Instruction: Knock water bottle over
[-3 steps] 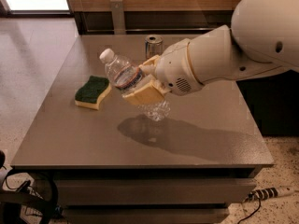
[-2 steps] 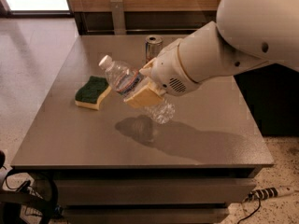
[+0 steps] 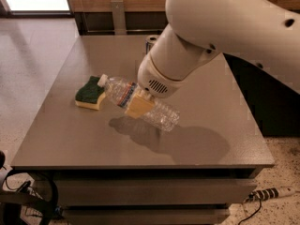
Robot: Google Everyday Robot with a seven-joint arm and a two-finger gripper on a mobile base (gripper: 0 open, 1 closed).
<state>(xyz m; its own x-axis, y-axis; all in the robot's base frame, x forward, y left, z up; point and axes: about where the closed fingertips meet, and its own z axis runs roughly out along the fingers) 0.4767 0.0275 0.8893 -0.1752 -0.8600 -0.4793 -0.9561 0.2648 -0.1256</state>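
The water bottle (image 3: 161, 115) is clear ribbed plastic with a white cap (image 3: 102, 80) and a white, red and blue label. It is tipped far over, almost lying down, with its cap pointing left toward the sponge and its base low over the grey table (image 3: 65, 139). My gripper (image 3: 138, 105), with yellowish fingers, is closed around the bottle's middle, just right of the label. The big white arm reaches in from the upper right.
A green and yellow sponge (image 3: 90, 93) lies just left of the bottle's cap. A slim silver can (image 3: 150, 42) stands at the back of the table, mostly hidden behind the arm. A power strip (image 3: 274, 193) lies on the floor at the right.
The arm has swung forward and down. The bottle in the gripper has tipped from a steep slant to almost flat, and its cap has dropped toward the sponge.
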